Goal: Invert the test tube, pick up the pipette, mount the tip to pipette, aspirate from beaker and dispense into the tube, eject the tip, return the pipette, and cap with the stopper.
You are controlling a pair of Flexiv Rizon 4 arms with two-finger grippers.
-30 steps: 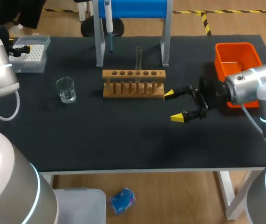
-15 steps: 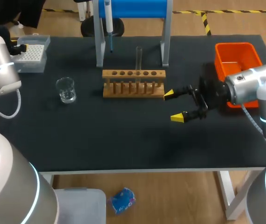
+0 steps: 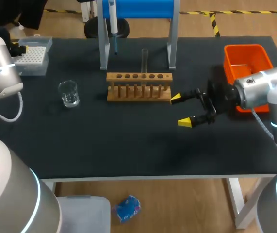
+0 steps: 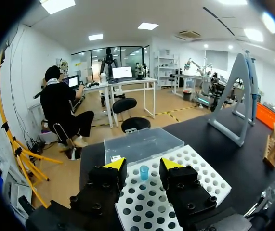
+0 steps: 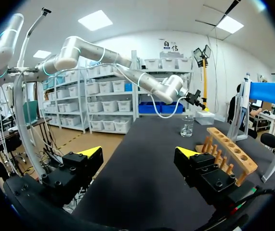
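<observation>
The left hand [image 4: 143,164] is hanging released over the tip box [image 4: 200,168], fingers apart and gripping nothing; a lone blue tip [image 4: 144,172] is sitting in the perforated plate just under the gap, which suggests the hand is lining up on the tip mount; yet the pipette [image 3: 113,22] is hanging on its blue-topped stand [image 3: 138,7] at about three o'clock from that hand in the head view, well apart, so I judge the pickup is not yet done. The pipette is hanging nose down, likely so a hand can take it by the body; the test tube [image 3: 144,60] is standing upright in the wooden rack [image 3: 139,87], likely so it can receive liquid, though I cannot tell which end is up. The right hand [image 3: 180,110] is also released, fingers spread wide over bare tabletop [image 3: 128,145]; the rack is lying at its ten o'clock, near, and the tube at its eleven o'clock; the beaker [image 3: 69,93] is sitting at its nine o'clock, well apart; the orange bin [image 3: 228,60] is at its two o'clock; no stopper is showing.
</observation>
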